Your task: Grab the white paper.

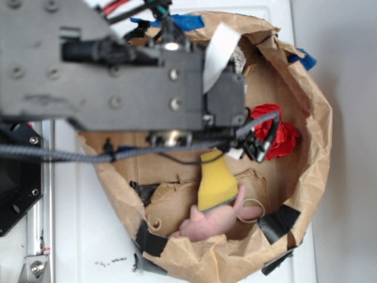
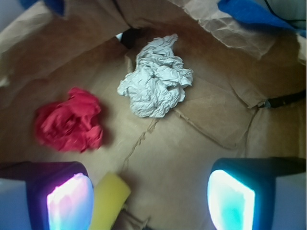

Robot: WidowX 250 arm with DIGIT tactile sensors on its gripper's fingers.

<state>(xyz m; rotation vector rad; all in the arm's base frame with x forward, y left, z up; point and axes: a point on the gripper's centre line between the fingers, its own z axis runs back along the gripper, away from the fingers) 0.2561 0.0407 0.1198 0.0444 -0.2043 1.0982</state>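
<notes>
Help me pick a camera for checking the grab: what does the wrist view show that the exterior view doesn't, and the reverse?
Only the wrist view shows the white paper, lying free on the brown paper floor, and the open gripper with nothing between its lit fingers. Only the exterior view shows the robot arm, which hides the white paper there, a pink soft toy, and the whole brown paper basin. Both show the red paper wad and the yellow sponge.
</notes>
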